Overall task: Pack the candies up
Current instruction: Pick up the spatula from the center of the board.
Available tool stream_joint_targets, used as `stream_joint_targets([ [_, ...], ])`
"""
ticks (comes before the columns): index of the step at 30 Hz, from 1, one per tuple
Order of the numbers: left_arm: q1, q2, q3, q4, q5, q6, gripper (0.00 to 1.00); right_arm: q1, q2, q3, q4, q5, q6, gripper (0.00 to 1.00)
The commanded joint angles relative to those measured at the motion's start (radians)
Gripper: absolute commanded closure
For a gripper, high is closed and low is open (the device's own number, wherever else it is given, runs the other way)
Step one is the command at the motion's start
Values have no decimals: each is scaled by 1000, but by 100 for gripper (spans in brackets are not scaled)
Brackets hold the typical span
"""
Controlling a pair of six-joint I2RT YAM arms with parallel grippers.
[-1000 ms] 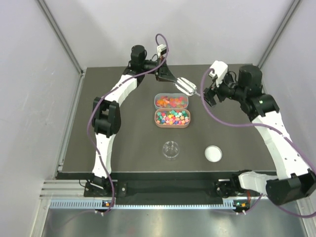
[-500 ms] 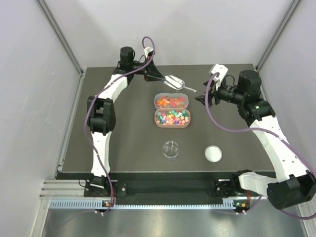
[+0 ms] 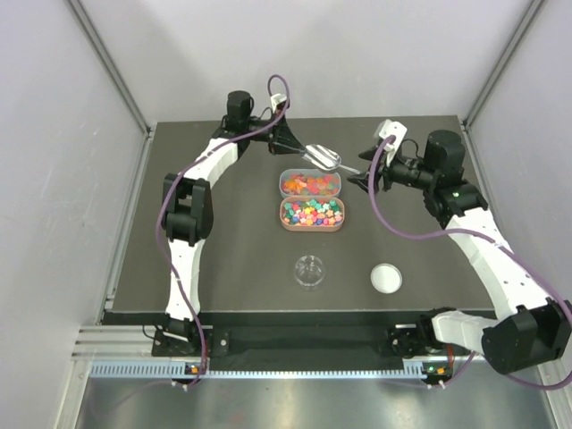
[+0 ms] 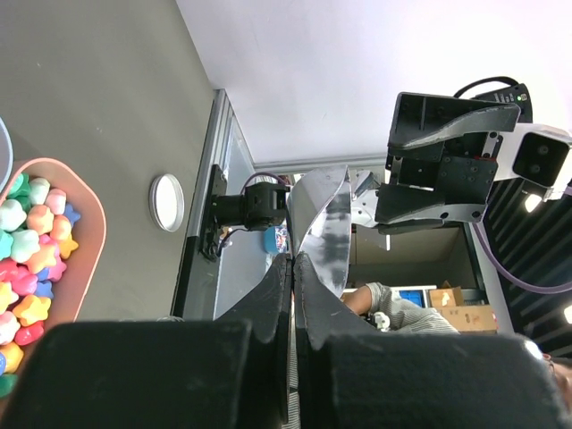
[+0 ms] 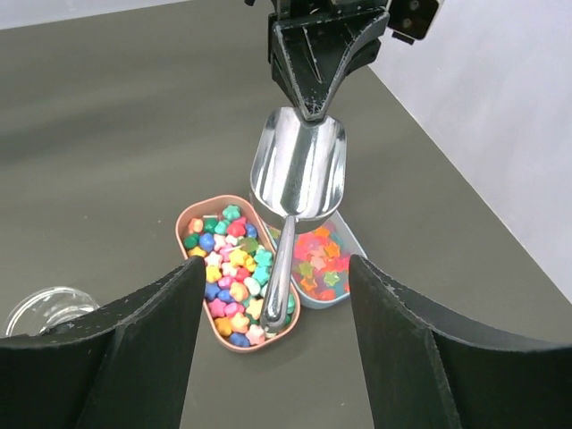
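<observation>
Apparently we are offering a handover: our left gripper is clenched on the bowl of the metal scoop, handle aimed at our released right gripper at its 4 o'clock. The candies fill the pink tray mid-table, with the clear jar at their 6 o'clock.
</observation>
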Motion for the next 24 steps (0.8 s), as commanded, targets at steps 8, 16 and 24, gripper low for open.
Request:
stream_joint_targets([
  [8,3,-53,-11,14,197,-6,100,9,36,-33,127,-21,-4,40],
  [16,1,-58,-15,5,197,-3,100,17,87,-32,157,-2,11,42],
  [24,-5,-65,-29,6,197,-2,100,18,107,-24,187,-5,28,51],
])
